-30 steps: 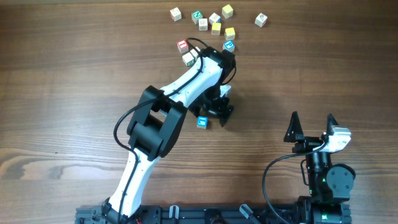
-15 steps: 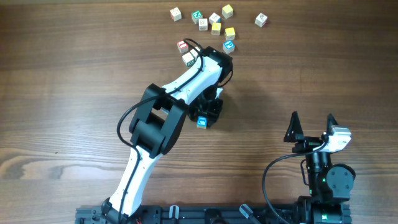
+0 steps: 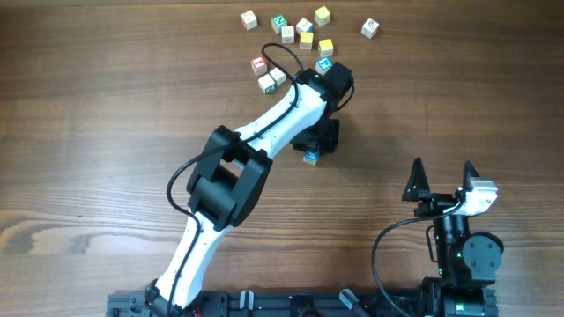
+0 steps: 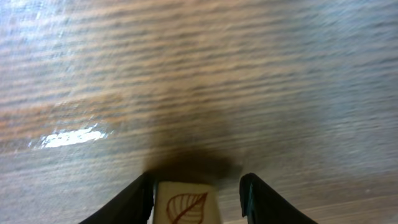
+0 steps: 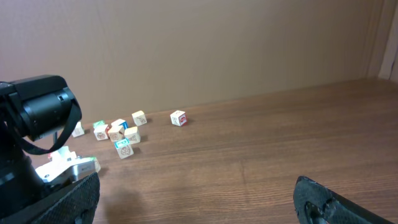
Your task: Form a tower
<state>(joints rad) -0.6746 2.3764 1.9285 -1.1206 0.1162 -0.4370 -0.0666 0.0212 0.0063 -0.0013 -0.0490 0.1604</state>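
Observation:
A pale wooden cube point(image 3: 310, 158) with a blue top sits in my left gripper point(image 3: 315, 148) near the table's middle, below the loose cubes. In the left wrist view the cube point(image 4: 185, 204) shows a red leaf drawing. It lies between the two dark fingers point(image 4: 134, 200) of the left gripper point(image 4: 198, 194), pressed against the left one, above a dark shadow on the wood. My right gripper point(image 3: 441, 179) stands open and empty at the lower right, far from any cube. No tower shows in any view.
Several loose cubes point(image 3: 304, 35) lie scattered at the far edge, with one apart at the right point(image 3: 369, 28) and a red-topped one point(image 3: 258, 63) at the left. The right wrist view shows that cluster point(image 5: 118, 134) and the left arm point(image 5: 37, 112).
The left gripper came down around the blue-topped cube, narrowed on it, and has moved up and to the right with the cube between its fingers. The right arm has not moved.

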